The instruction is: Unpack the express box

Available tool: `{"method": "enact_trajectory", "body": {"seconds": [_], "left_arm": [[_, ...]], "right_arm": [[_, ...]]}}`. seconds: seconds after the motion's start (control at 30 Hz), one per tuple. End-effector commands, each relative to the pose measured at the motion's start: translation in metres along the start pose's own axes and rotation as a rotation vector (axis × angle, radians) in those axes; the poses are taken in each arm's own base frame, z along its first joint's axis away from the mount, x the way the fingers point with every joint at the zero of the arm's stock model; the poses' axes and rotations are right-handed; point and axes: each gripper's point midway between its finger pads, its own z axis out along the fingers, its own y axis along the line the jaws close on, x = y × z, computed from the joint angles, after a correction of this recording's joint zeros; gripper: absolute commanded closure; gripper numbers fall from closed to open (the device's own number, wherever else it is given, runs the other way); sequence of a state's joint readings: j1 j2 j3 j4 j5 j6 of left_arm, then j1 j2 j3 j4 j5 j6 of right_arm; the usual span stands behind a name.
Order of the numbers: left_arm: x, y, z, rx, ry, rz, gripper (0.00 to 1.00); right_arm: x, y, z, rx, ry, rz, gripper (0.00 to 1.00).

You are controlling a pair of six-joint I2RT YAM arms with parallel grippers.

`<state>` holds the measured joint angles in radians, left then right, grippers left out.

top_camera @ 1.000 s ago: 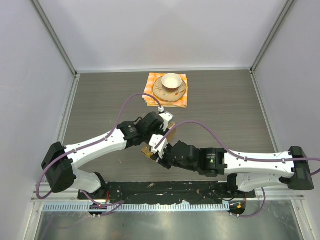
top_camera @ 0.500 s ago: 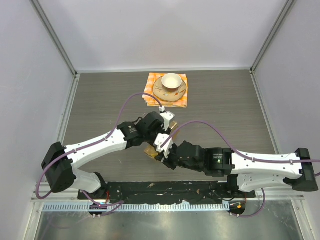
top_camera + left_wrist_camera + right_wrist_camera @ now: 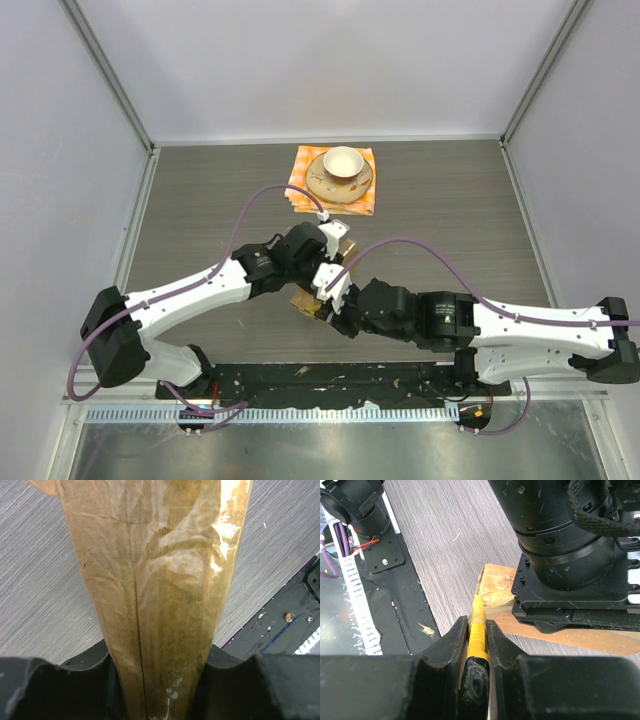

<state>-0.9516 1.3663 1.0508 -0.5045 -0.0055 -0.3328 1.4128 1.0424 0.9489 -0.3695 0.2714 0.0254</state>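
The express box (image 3: 160, 580) is a flat brown cardboard box sealed with shiny clear tape, its seam running down the middle in the left wrist view. My left gripper (image 3: 157, 690) is shut on its narrow sides and holds it near the table's middle front (image 3: 305, 298). My right gripper (image 3: 477, 630) is shut on a yellow-and-black utility knife (image 3: 478, 635). The knife's tip rests at the taped corner of the box (image 3: 495, 587), just beside the left wrist. In the top view both wrists crowd over the box, so most of it is hidden.
A bowl on a plate (image 3: 340, 172) sits on an orange checkered cloth (image 3: 300, 195) at the back centre of the wooden table. A black base strip (image 3: 395, 605) runs along the near table edge. Grey walls enclose the sides.
The right arm has slid to the right and slightly forward along the box with the knife. The left arm holds the box almost still.
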Motion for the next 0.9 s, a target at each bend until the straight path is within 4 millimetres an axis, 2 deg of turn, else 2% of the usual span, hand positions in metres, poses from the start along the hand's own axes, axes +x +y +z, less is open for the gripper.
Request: {"method": "enact_trajectory", "body": {"seconds": [0.0, 0.2, 0.37, 0.47, 0.57, 0.63, 0.73, 0.77, 0.8, 0.87], "left_arm": [[0.018, 0.038, -0.018, -0.124, 0.073, 0.138, 1.00], [0.014, 0.038, -0.021, -0.128, 0.058, 0.141, 1.00], [0.013, 0.039, -0.023, -0.129, 0.052, 0.144, 1.00], [0.013, 0.040, -0.025, -0.131, 0.046, 0.158, 1.00], [0.015, 0.042, -0.028, -0.131, 0.042, 0.188, 1.00], [0.017, 0.044, -0.030, -0.129, 0.043, 0.230, 1.00], [0.026, 0.045, -0.035, -0.101, 0.059, 0.309, 1.00], [0.026, 0.046, -0.037, -0.101, 0.061, 0.361, 1.00], [0.024, 0.045, -0.040, -0.095, 0.055, 0.393, 1.00], [0.020, 0.043, -0.045, -0.075, 0.027, 0.464, 1.00]], "right_arm": [[0.042, -0.017, -0.033, 0.043, 0.206, -0.079, 0.99], [0.044, -0.025, -0.044, 0.072, 0.257, -0.105, 0.99], [0.036, -0.034, -0.055, 0.111, 0.259, -0.113, 0.99], [0.013, -0.047, -0.065, 0.172, 0.182, -0.094, 0.99], [-0.010, -0.076, -0.081, 0.335, 0.083, -0.070, 0.99], [-0.015, -0.101, -0.093, 0.481, 0.044, -0.056, 0.99], [-0.014, -0.116, -0.095, 0.590, -0.015, 0.004, 0.99], [-0.019, -0.117, -0.093, 0.601, -0.057, 0.052, 0.99], [-0.015, -0.118, -0.090, 0.615, -0.064, 0.070, 0.99], [-0.024, -0.118, -0.086, 0.601, -0.138, 0.144, 0.99]]}}
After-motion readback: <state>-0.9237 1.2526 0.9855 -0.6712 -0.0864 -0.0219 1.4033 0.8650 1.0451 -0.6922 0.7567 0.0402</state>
